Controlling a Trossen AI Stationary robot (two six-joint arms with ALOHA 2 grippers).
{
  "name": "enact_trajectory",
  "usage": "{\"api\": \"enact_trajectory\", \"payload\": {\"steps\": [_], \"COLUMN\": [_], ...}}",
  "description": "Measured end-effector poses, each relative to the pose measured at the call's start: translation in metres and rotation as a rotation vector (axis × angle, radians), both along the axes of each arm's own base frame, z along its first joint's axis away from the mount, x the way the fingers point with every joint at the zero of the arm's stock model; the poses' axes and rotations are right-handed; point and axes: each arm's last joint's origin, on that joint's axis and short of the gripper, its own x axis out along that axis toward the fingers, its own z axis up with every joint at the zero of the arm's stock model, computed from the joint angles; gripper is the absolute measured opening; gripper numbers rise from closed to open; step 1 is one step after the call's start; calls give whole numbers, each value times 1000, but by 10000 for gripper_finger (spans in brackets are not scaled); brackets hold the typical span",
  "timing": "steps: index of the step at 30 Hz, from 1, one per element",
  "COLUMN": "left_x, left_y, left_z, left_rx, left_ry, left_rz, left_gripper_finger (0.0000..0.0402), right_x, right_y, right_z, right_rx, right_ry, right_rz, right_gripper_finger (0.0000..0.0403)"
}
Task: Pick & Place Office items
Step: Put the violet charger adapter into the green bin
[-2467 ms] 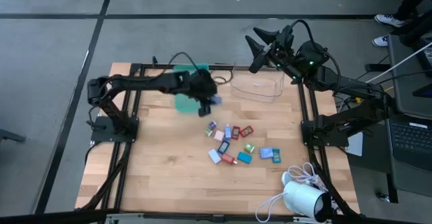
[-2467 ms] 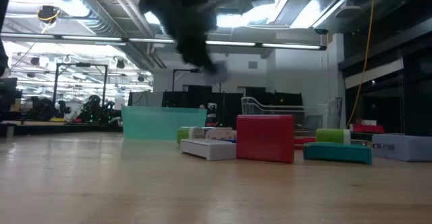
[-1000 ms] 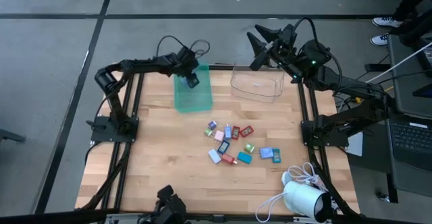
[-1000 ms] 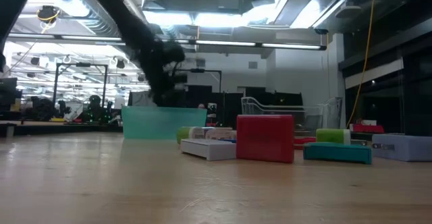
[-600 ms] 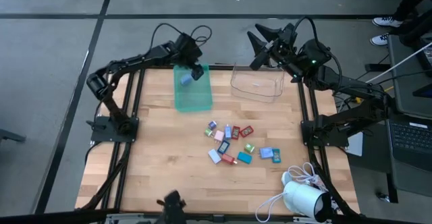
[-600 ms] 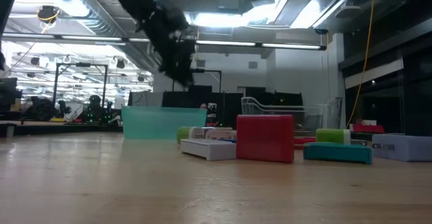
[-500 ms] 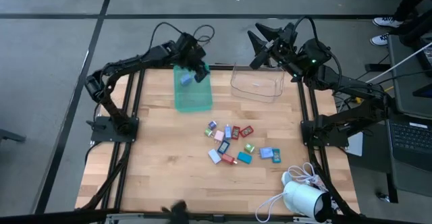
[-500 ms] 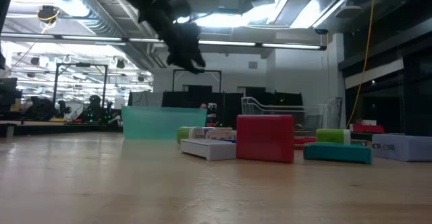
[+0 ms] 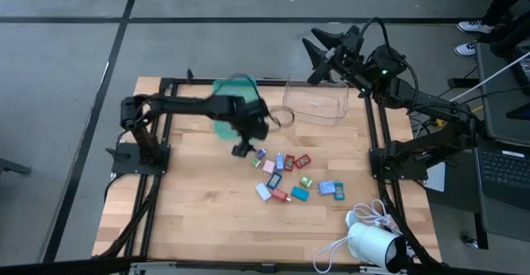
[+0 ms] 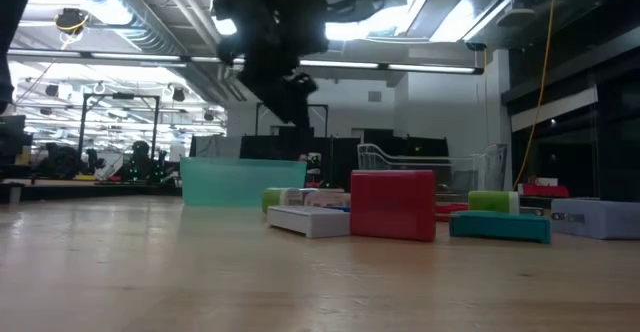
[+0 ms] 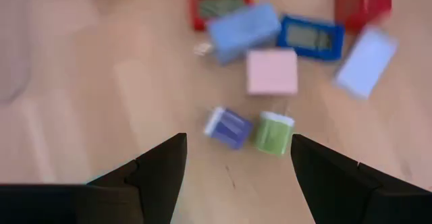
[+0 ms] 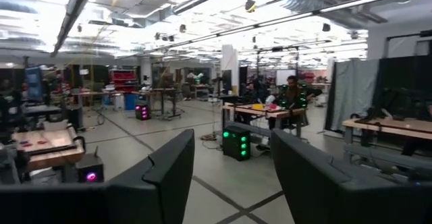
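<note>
The office items point(image 9: 290, 176) lie as several small coloured pieces flat on the wooden table, right of its middle. In the left wrist view a purple piece point(image 11: 228, 126) and a green piece point(image 11: 273, 132) lie nearest, with a pink one point(image 11: 271, 71) beyond. My left gripper point(image 9: 243, 149) point(image 11: 237, 142) hangs open above the cluster's far-left end, pointing steeply down, nothing between its fingers. It shows high above the pieces in the low view point(image 10: 285, 77). My right gripper point(image 9: 317, 58) point(image 12: 233, 177) stands open, raised beyond the table's far edge, facing the room.
A teal tray point(image 9: 225, 86) point(image 10: 243, 182) stands at the far edge, partly hidden under my left arm. A clear plastic bin point(image 9: 316, 105) stands to its right. A white device with a cable point(image 9: 368, 242) sits at the near right corner. Bare wood lies left of the pieces.
My left gripper has risen out of the teal tray, then swung toward the table's near edge, to above the cluster's far-left end, its wrist rolling. After it rose, a blue piece showed lying in the tray.
</note>
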Motion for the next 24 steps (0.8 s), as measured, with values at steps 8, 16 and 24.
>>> {"api": "enact_trajectory", "payload": {"steps": [8, 16, 24], "left_x": [18, 22, 27], "left_y": [-16, -13, -31], "left_z": [-31, -41, -39], "left_rx": [24, -163, -159], "left_ry": [92, 142, 102], "left_rz": [207, 678, 819], "left_gripper_finger": [261, 260, 260], "right_x": [1, 2, 2], "right_y": [1, 3, 3], "right_z": [-2, -3, -3], "right_rx": [19, 25, 22], "right_ry": [15, 18, 20], "right_rz": [27, 58, 59], "right_gripper_finger": [201, 201, 201]}}
